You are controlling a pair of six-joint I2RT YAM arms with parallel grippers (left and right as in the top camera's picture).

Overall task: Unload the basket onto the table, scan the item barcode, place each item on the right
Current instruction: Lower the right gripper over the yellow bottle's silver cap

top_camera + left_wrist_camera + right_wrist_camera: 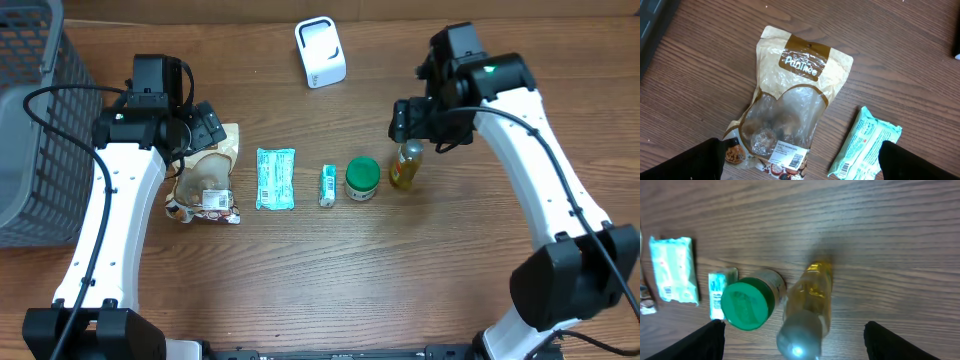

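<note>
As the right hand hangs, fingers apart, astride the upright yellow bottle, it should descend squarely and clamp the body without nudging the green-lidded jar just beside it.

The bottle is closed in on one side by the green-lidded jar, which stands just beside it. On the other side, and toward the scanner, bare table is left.
</note>
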